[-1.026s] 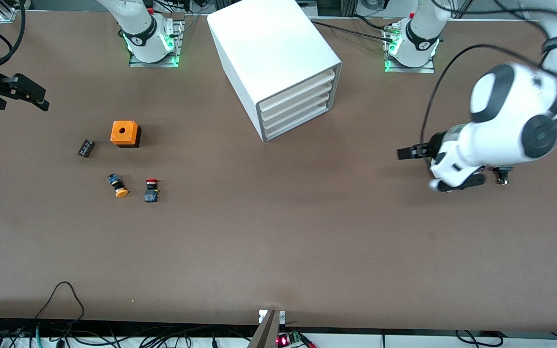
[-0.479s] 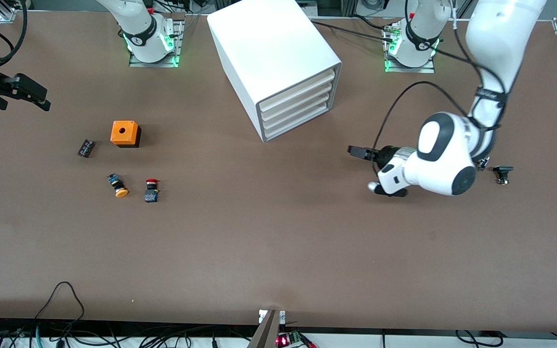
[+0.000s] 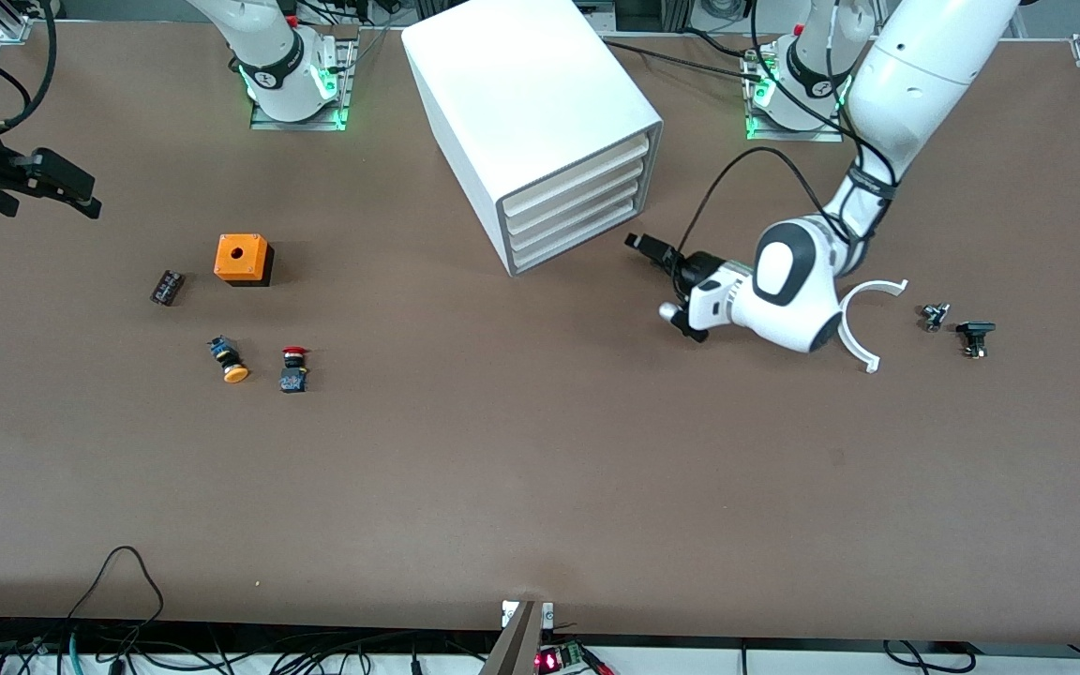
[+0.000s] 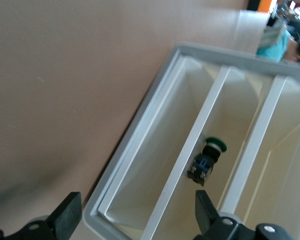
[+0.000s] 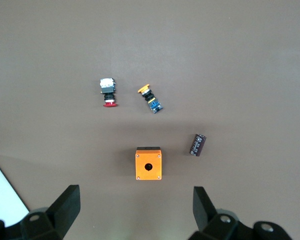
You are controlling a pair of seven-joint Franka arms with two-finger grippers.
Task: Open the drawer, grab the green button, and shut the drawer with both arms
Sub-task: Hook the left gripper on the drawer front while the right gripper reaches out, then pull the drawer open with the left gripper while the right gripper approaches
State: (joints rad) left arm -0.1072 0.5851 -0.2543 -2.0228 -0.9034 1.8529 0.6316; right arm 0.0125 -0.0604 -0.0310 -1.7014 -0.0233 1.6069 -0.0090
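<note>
The white cabinet [image 3: 526, 89] stands at the table's middle with all four drawers pushed in; the lowest drawer [image 3: 575, 240] lies just above the table. My left gripper [image 3: 657, 283] hangs open a short way in front of the drawer fronts, holding nothing. In the left wrist view the gripper [image 4: 137, 212] faces the grey rim and the lowest drawer [image 4: 155, 150]. The green-capped button [image 4: 209, 156] lies inside on a white tray between two drawer fronts; which tray I cannot tell. My right gripper [image 3: 38, 183] waits open over the right arm's end of the table, empty [image 5: 135, 210].
An orange box [image 3: 243, 259], a small black part [image 3: 166, 287], an orange-capped button [image 3: 229, 361] and a red-capped button [image 3: 294, 368] lie toward the right arm's end. A white C-shaped ring [image 3: 880, 290] and two small dark parts [image 3: 974, 336] lie toward the left arm's end.
My left arm has swung from its end of the table toward the cabinet's front, uncovering the white ring. Both grippers stay open. The right arm has barely moved.
</note>
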